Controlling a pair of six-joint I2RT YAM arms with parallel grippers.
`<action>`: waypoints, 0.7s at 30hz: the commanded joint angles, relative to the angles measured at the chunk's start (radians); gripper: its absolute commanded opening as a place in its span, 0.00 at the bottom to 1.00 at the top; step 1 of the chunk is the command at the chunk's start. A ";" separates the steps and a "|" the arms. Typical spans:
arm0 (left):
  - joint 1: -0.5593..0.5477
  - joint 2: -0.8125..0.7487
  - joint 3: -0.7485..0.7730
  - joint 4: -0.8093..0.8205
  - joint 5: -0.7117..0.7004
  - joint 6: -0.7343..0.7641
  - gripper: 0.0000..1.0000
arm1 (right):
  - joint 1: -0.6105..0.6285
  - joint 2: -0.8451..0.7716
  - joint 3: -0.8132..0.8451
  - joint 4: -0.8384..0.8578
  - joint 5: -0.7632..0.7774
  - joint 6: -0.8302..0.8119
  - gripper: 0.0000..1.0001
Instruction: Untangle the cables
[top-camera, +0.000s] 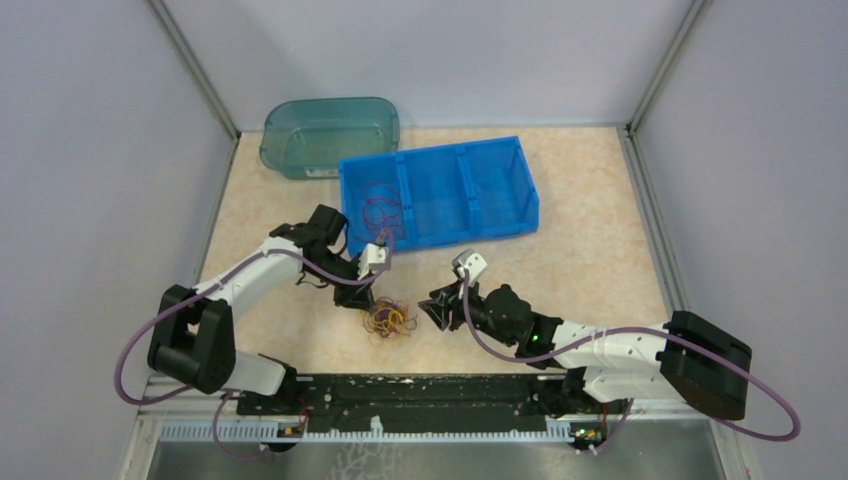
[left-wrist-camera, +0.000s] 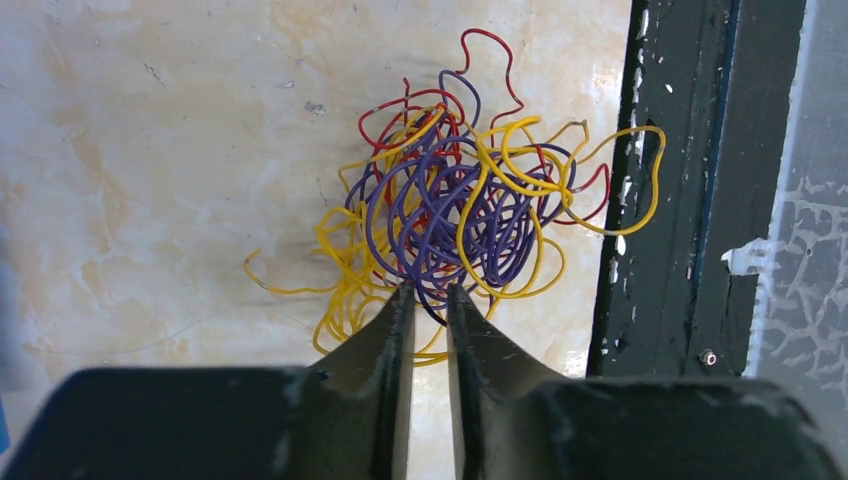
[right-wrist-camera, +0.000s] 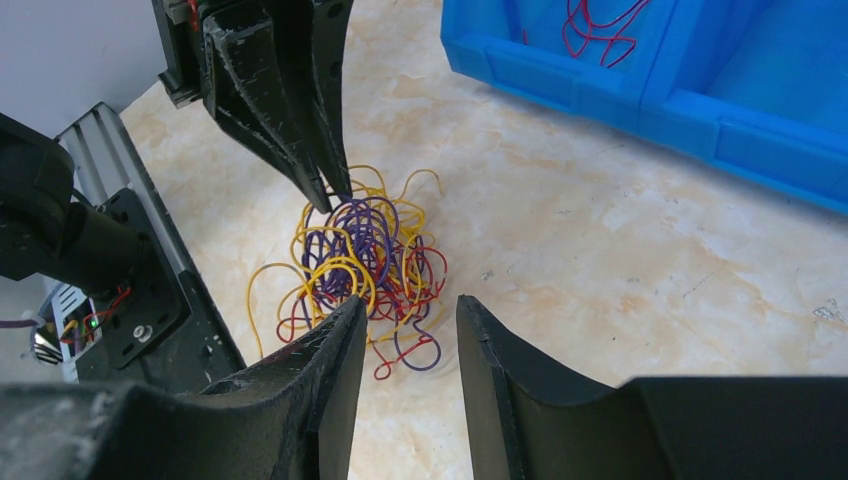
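- One clump of the cables (left-wrist-camera: 450, 210) was seen on the tabletop (top-camera: 580, 260), near its front edge and between two pincers. Thin curly wires in red, purple and yellow were wound together.
- The left pincer (left-wrist-camera: 430, 292) was narrowed to a slit. Its tips were set at the clump's rim with a purple loop between them, and a grip could not be confirmed.
- The right pincer (right-wrist-camera: 410, 305) was held partly open at the clump's edge, with nothing grasped.
- One blue plastic bin (top-camera: 470, 232) with three compartments was set behind, with loose strands (top-camera: 380, 210) in its left compartment. One translucent teal tub (top-camera: 330, 135) stood behind it.

Beige table (top-camera: 600, 270) w/ cable clump (top-camera: 388, 320) nr front, blue bin (top-camera: 470, 232), teal tub (top-camera: 300, 160) rear
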 joint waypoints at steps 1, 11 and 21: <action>-0.008 0.001 0.048 0.000 0.031 0.018 0.20 | 0.005 -0.018 0.021 0.029 0.009 0.007 0.39; -0.018 -0.092 0.032 0.045 -0.030 0.001 0.23 | 0.005 0.004 0.029 0.052 -0.008 0.010 0.39; -0.034 -0.062 0.010 -0.002 -0.019 -0.042 0.60 | 0.005 -0.011 0.022 0.050 -0.006 0.014 0.39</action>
